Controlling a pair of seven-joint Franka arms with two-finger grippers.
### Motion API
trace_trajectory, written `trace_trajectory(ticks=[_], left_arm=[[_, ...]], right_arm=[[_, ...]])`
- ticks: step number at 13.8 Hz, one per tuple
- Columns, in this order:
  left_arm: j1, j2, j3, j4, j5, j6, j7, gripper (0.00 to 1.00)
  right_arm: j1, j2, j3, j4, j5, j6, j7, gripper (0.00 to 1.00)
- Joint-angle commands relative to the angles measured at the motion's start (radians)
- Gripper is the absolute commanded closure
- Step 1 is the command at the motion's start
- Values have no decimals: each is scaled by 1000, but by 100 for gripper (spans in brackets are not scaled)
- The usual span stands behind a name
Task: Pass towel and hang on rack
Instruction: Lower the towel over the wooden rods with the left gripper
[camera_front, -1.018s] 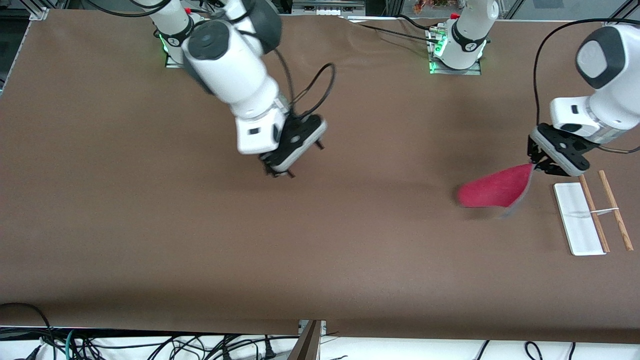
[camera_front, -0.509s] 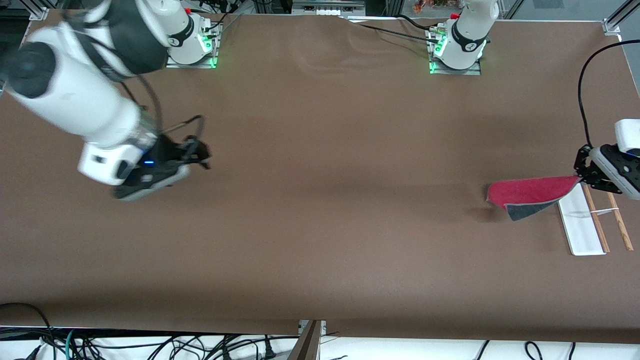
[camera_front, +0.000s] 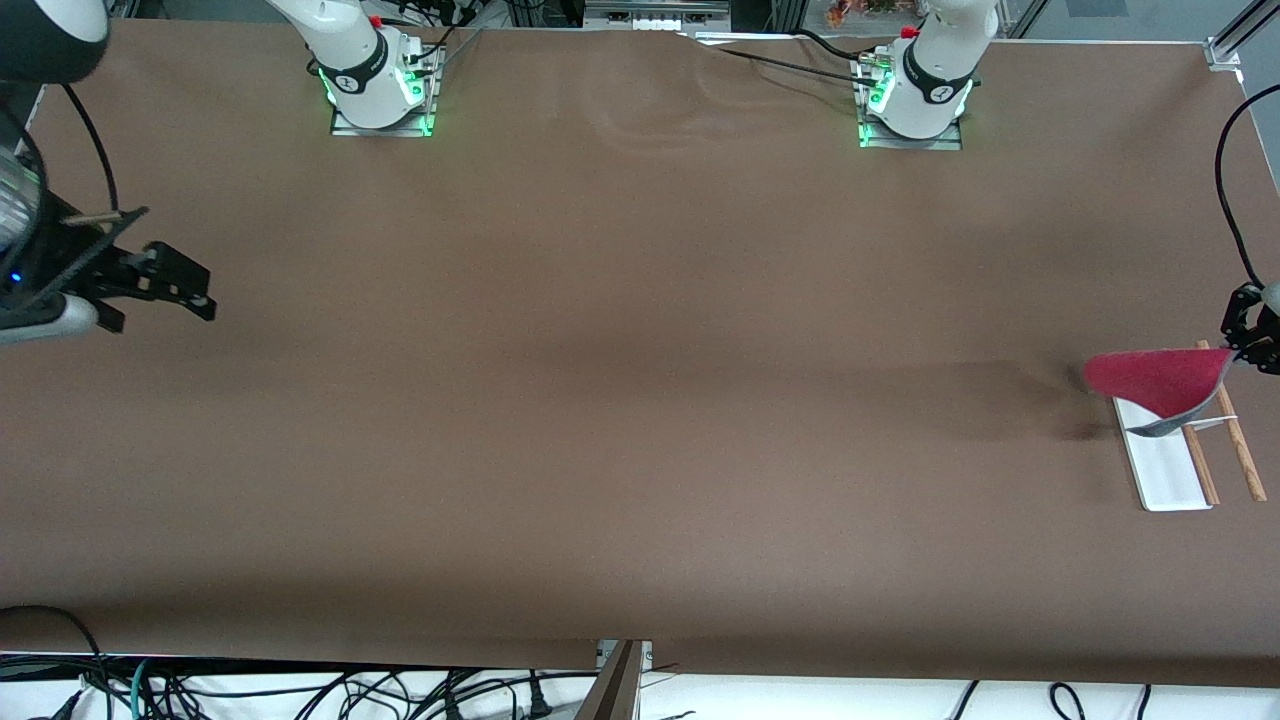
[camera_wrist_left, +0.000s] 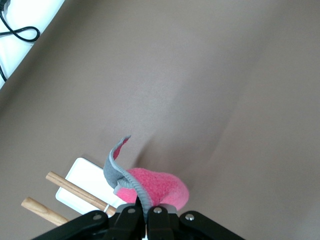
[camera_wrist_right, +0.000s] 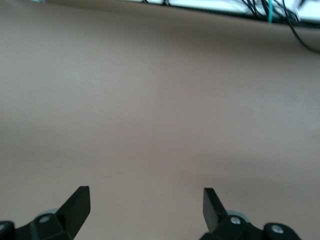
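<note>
The towel (camera_front: 1160, 380), pink-red on top with a dark grey underside, hangs in the air from my left gripper (camera_front: 1238, 352) over the rack (camera_front: 1165, 465). The rack has a white base and two thin wood rods (camera_front: 1235, 430) and stands at the left arm's end of the table. In the left wrist view my left gripper (camera_wrist_left: 146, 216) is shut on the towel's grey edging (camera_wrist_left: 134, 187), with the rack (camera_wrist_left: 85, 182) below. My right gripper (camera_front: 180, 285) is open and empty over the bare table at the right arm's end; its fingertips (camera_wrist_right: 80, 200) stand wide apart.
The brown table cover (camera_front: 640, 350) is bare across the middle. Cables (camera_front: 300, 690) lie off the table's near edge. The rack stands close to the table's edge at the left arm's end.
My left gripper has carried the towel toward the left arm's end of the table, from beside the rack to over it. My right arm has swung away to the right arm's end.
</note>
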Motion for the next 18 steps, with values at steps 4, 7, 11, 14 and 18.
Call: trace_trajectory(ticks=[4, 7, 11, 14, 18], left_arm=[[0, 93, 73, 143, -9, 37, 158, 100], [9, 134, 90, 204, -9, 36, 203, 100], [84, 195, 94, 253, -34, 30, 285, 100], [132, 216, 96, 255, -43, 31, 345, 100], [169, 249, 117, 263, -43, 37, 414, 100]], right_arm=[[-5, -58, -16, -36, -131, -145, -37, 0], [-17, -76, -16, -37, -123, -220, -32, 0], [-45, -82, -15, -36, -123, -249, -35, 0], [-45, -78, -13, -30, -108, -275, -35, 0], [-44, -61, -16, -16, -111, -288, -54, 0]])
